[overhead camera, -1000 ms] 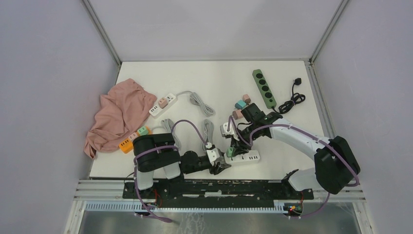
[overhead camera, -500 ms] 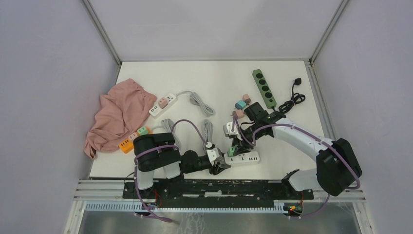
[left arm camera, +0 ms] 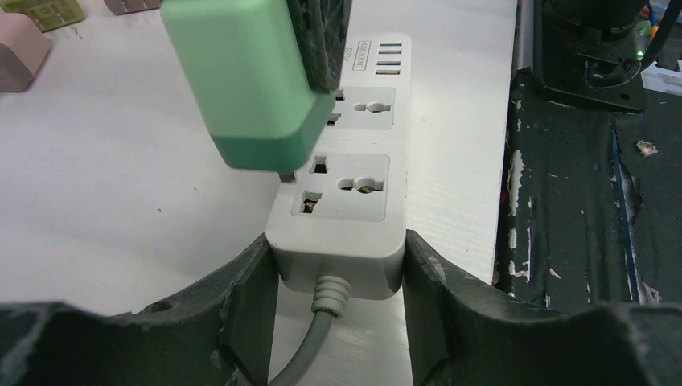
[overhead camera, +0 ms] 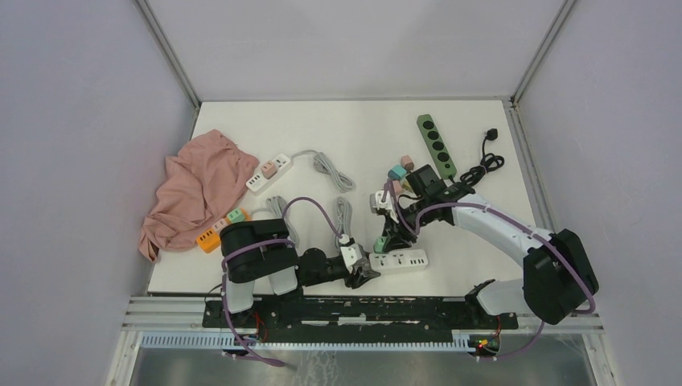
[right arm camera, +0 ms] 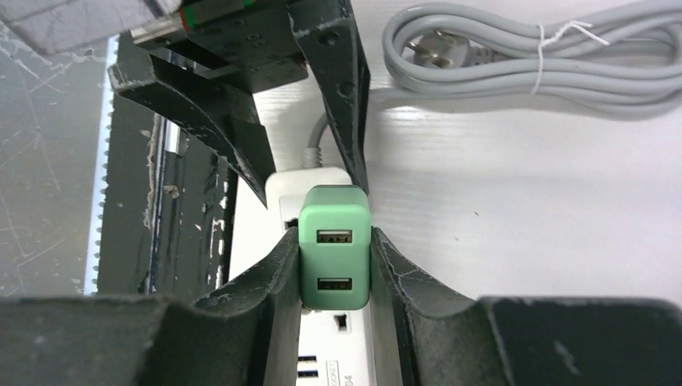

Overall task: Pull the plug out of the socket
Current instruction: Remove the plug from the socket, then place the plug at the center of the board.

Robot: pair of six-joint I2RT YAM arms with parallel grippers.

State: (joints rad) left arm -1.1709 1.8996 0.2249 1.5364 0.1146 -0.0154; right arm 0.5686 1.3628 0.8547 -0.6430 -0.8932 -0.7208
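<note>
- The green plug is a smooth, boxy block with round corners. It hangs tilted just over the white power strip, near the front edge of the tabletop.
- We see one little metal pin under the plug, right by the strip's near socket. We cannot tell if the pin touches it.
- The plug's top face has two small slots, one above the other.
- The right gripper has its black jaws clamped on the plug's two sides.
- The left gripper has its jaws clamped on the strip's end, where the grey cord comes out.
- The strip is long, flat, smooth plastic.
- Close by we see a bundled grey cable with a thin white tie.
- Farther off lie a dark green strip and a soft, crumpled pink cloth.
</note>
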